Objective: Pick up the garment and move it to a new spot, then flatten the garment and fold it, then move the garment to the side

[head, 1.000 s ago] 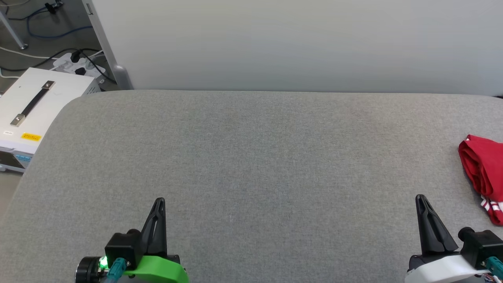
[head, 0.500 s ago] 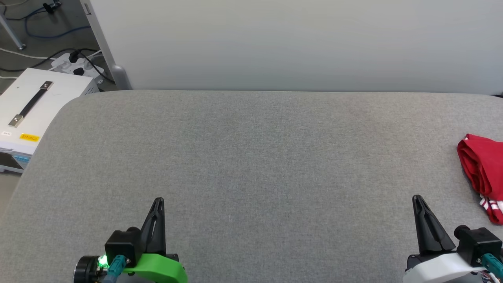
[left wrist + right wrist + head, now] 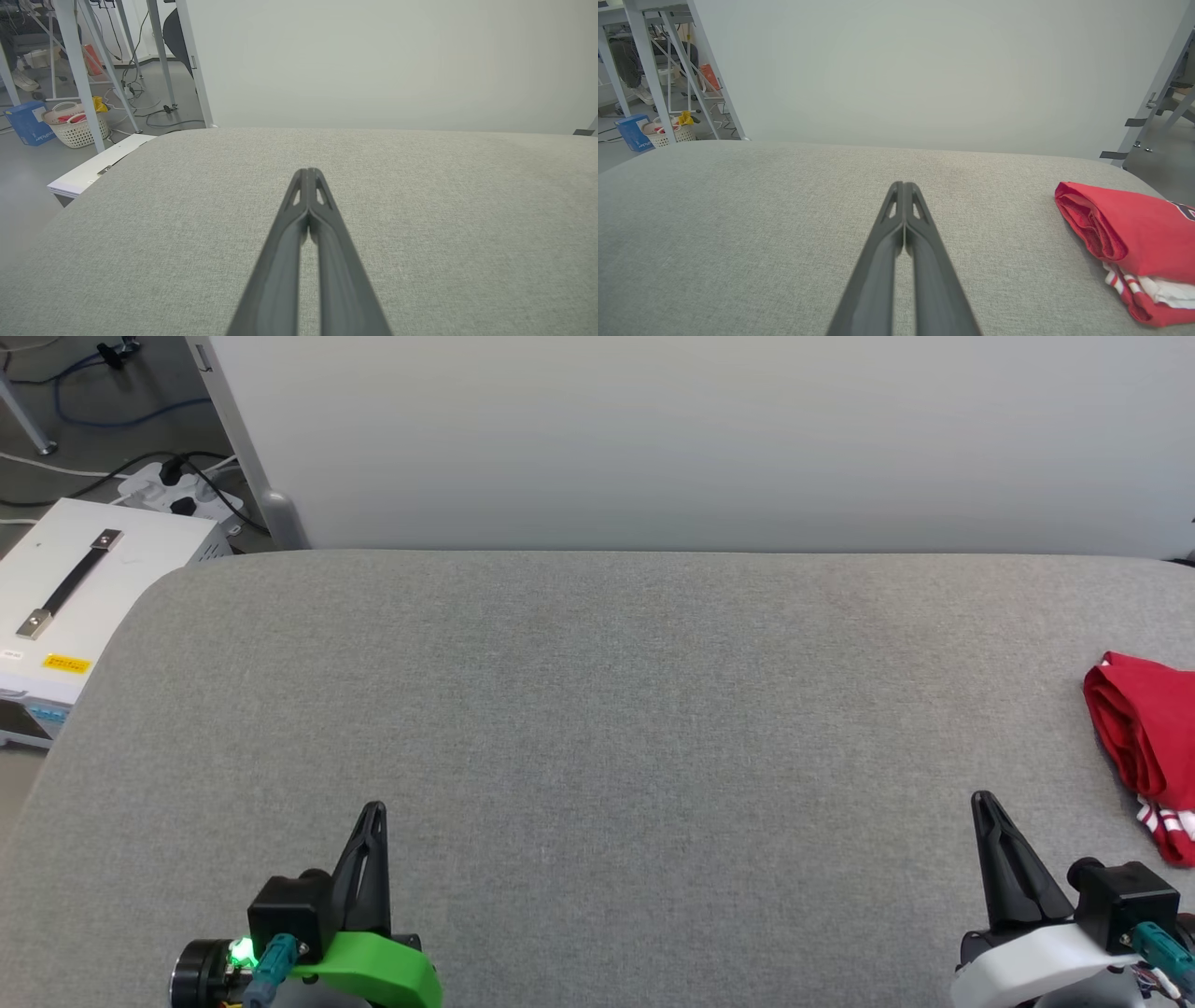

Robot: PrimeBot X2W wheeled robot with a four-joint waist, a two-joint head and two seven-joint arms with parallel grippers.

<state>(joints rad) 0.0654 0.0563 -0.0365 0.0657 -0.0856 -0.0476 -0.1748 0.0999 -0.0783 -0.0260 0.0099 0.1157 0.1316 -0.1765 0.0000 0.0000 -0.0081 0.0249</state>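
**Left arm.** The left gripper [image 3: 372, 810] sits low at the near left of the head view, with a green wrist shell behind it. Its two long dark fingers point straight away from the robot over the grey woven-fabric table top [image 3: 597, 709]. The fingers are pressed together along their length and meet at the tips, with nothing between them. They do not touch the cloth.

**Right arm.** The right gripper [image 3: 980, 800] sits at the near right, with a white wrist shell behind it. Its fingers lean slightly leftward as they point away. They are together tip to tip and hold nothing.

**Task item.** The folded red jersey-style garment [image 3: 1134, 228] lies on the table at its far right side, cut by the frame edge in the head view.
- It lies to the right of the right gripper and a little beyond it, well apart.
- A rounded fold edge faces the fingers.
- White cloth and red-white striped trim show from under the red layer at the near end.
- A sliver of dark print shows at the edge of the right wrist view.

**Surroundings.**
- A pale flat wall panel [image 3: 653, 439] stands behind the table.
- A white box with a black strap handle and yellow label [image 3: 84, 588] sits off the far left corner.
- A white power strip with black cables [image 3: 177, 490] lies beyond the box.
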